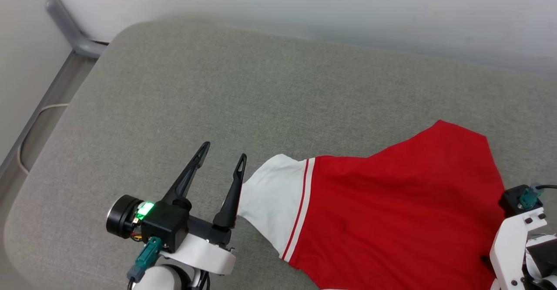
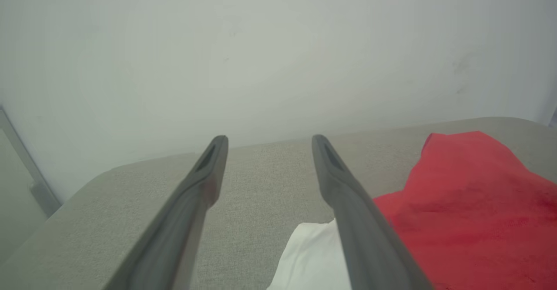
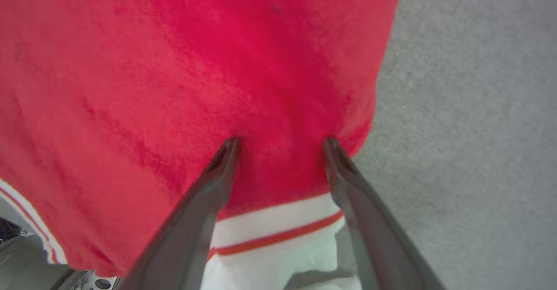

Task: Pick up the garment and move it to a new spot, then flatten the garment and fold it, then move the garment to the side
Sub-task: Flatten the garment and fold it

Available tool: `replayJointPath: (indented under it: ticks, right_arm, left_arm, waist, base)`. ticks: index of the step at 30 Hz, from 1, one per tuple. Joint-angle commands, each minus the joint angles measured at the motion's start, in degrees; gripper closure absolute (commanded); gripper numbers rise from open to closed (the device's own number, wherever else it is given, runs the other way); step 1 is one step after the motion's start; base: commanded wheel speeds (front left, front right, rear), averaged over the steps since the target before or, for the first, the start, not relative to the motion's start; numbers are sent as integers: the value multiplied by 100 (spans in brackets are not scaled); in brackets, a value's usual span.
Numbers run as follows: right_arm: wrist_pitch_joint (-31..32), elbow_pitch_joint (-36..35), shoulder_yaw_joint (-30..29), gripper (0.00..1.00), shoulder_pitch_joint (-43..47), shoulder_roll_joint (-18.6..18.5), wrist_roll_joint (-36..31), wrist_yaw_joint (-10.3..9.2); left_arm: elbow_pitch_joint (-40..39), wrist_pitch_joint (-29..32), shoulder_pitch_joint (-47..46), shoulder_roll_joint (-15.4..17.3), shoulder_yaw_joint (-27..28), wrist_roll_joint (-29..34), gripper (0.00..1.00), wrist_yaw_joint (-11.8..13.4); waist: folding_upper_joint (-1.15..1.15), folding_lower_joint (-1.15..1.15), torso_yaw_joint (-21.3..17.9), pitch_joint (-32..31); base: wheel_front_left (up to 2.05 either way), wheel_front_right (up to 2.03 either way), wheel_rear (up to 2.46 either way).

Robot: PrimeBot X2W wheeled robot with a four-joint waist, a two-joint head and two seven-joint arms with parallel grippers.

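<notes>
Garment: red jersey shirt with white sleeves (image 1: 391, 211) lies spread on the padded top, at the right and near side of the head view, running off that view's bottom edge.
Garment's cloth: plain red faces up, with soft creases; one corner points toward the wall.
Sleeve: white sleeve (image 1: 270, 194), joined to the red by white-and-red striped trim, reaches toward the robot's left.
Second trim: in the right wrist view a white band with a red stripe (image 3: 278, 233) shows between the finger bases, below the red cloth (image 3: 174, 85).
Right gripper (image 3: 282, 140): released, fingers spread wide, both tips set against the red cloth near its edge; nothing is pinched.
Right wrist: white bracket (image 1: 518, 233) stands over the shirt's right edge.
Left gripper (image 1: 224, 150): released, fingers apart and empty, just beside the white sleeve; whether the nearer finger touches it, I cannot tell.
Left wrist view: the same fingers (image 2: 270, 138) frame bare padding, white and red cloth (image 2: 470, 203) to their right.
Support: grey woven cushion with rounded corners (image 1: 217, 85).
Behind: pale wall (image 1: 304, 3).
Left margin: grey metal rail (image 1: 65, 29) and pale cable (image 1: 26, 138).
</notes>
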Motion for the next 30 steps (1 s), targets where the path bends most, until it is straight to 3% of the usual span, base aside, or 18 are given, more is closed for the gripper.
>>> replayJointPath:
  ticks: [1, 7, 8, 9, 10, 18, 25, 30]
  right_arm:
    - [-93, 106, -5, 0, -93, -5, -41, -6]
    - [-411, 855, 360, 0, -119, 0, -60, -5]
    - [-419, 958, 433, 9, -125, -17, -29, -5]
    - [-442, 1043, 482, 64, -133, -32, -9, -5]
    - [-487, 1099, 521, 100, -172, -87, -3, -5]
    - [-1224, 1480, 535, 100, -991, -781, -446, -11]
    - [-1840, 2155, 792, 100, -1835, -1060, -840, -9]
    - [-2211, 2776, 1145, 100, -2189, -975, -789, -9]
  left_arm:
    - [3, -14, -91, -38, 22, 43, 0, -15]
    - [16, -14, -163, -105, 54, 113, 0, -102]
    - [17, -14, -167, -109, 59, 128, 0, -113]
    - [17, -14, -171, -116, 62, 141, 0, -120]
    - [16, -14, -176, -121, 64, 144, 0, -133]
    - [39, -14, -168, -164, 81, 178, 0, -172]
    - [64, -14, -199, -212, 51, 193, 0, -190]
    - [94, -14, -211, -230, 73, 191, 0, -196]
  waist:
    - [0, 0, 92, 106]
    - [0, 0, 204, 247]
    - [0, 0, 216, 256]
    - [0, 0, 228, 260]
    - [0, 0, 241, 262]
    - [0, 0, 320, 243]
    - [0, 0, 391, 284]
    - [0, 0, 397, 289]
  base:
    - [0, 0, 0]
    - [0, 0, 0]
    - [0, 0, 0]
    - [0, 0, 0]
    - [0, 0, 0]
    - [0, 0, 0]
    - [0, 0, 0]
    - [0, 0, 0]
